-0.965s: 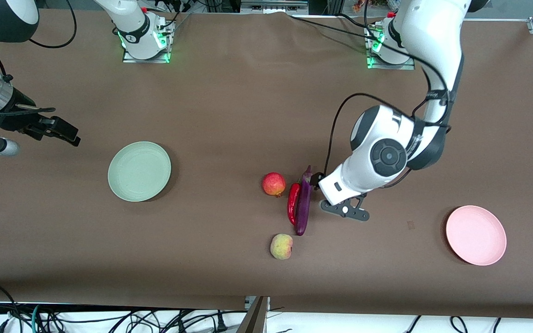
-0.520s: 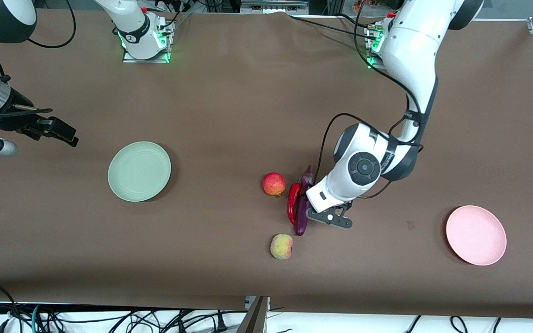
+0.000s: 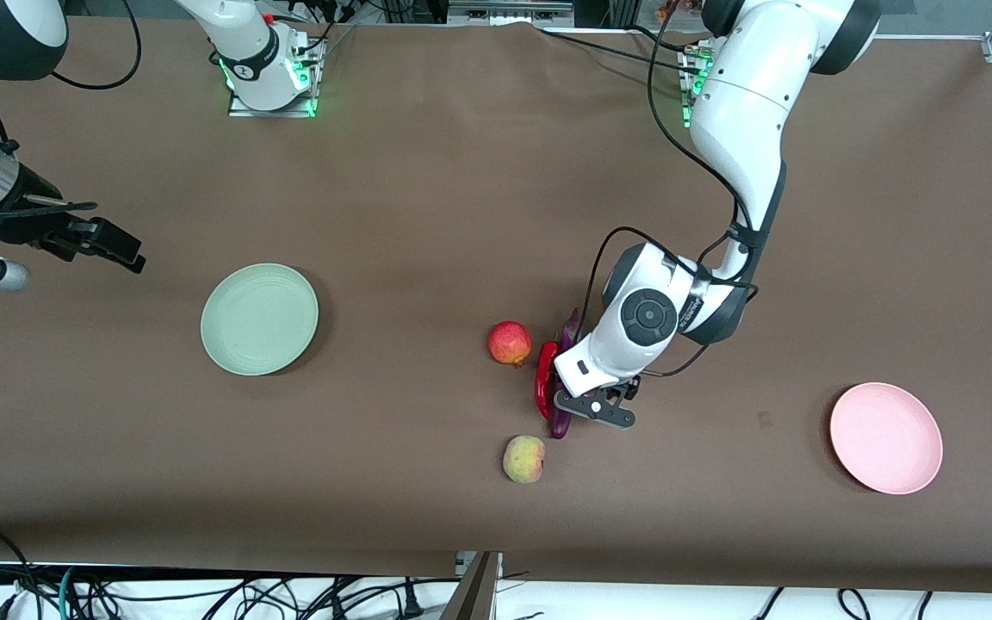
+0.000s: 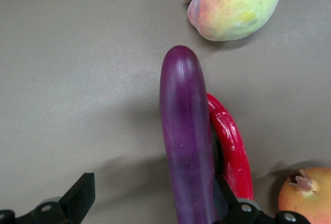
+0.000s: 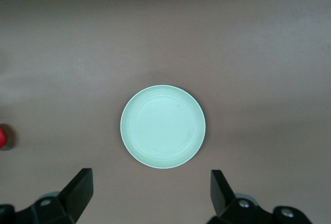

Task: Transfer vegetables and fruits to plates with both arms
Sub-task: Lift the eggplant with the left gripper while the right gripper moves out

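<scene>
Brown-covered table (image 3: 427,189), tangled black cables (image 3: 203,594) along its near edge (perhaps on a white floor).

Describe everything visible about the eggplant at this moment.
The eggplant is long, slim, glossy and deep purple with a rounded tip. It lies flat on the brown table, pressed alongside the red chili pepper, between the peach and the pomegranate-like fruit. The open left gripper straddles it, not yet closed.
</scene>
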Action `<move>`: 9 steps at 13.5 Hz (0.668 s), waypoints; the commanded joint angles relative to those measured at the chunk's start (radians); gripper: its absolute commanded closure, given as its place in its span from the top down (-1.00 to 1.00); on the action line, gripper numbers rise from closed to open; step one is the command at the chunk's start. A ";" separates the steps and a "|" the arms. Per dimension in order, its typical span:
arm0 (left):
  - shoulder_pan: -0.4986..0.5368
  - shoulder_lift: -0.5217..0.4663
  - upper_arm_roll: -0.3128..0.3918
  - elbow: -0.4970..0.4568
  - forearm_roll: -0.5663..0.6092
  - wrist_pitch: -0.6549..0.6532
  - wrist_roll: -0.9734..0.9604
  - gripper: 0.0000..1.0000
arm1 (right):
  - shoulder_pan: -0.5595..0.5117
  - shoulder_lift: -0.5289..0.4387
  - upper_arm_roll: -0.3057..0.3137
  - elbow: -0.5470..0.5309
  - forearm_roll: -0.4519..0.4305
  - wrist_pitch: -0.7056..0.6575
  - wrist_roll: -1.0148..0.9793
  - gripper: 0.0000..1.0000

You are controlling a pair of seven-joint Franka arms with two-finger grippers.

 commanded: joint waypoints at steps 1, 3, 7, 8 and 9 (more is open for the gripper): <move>-0.012 0.003 0.013 -0.011 0.020 0.017 0.004 1.00 | -0.012 -0.016 0.005 -0.017 0.018 0.008 -0.012 1.00; -0.018 0.001 0.013 -0.033 0.018 0.031 0.002 1.00 | -0.012 -0.016 0.005 -0.017 0.018 0.008 -0.012 1.00; -0.030 0.003 0.011 -0.034 0.018 0.031 -0.001 1.00 | -0.012 -0.014 0.005 -0.017 0.018 0.006 -0.012 1.00; -0.031 0.006 0.011 -0.036 0.018 0.031 -0.001 1.00 | -0.012 -0.016 0.005 -0.017 0.018 0.006 -0.012 1.00; -0.035 0.007 0.011 -0.040 0.018 0.031 -0.001 1.00 | -0.012 -0.014 0.005 -0.017 0.018 0.006 -0.012 1.00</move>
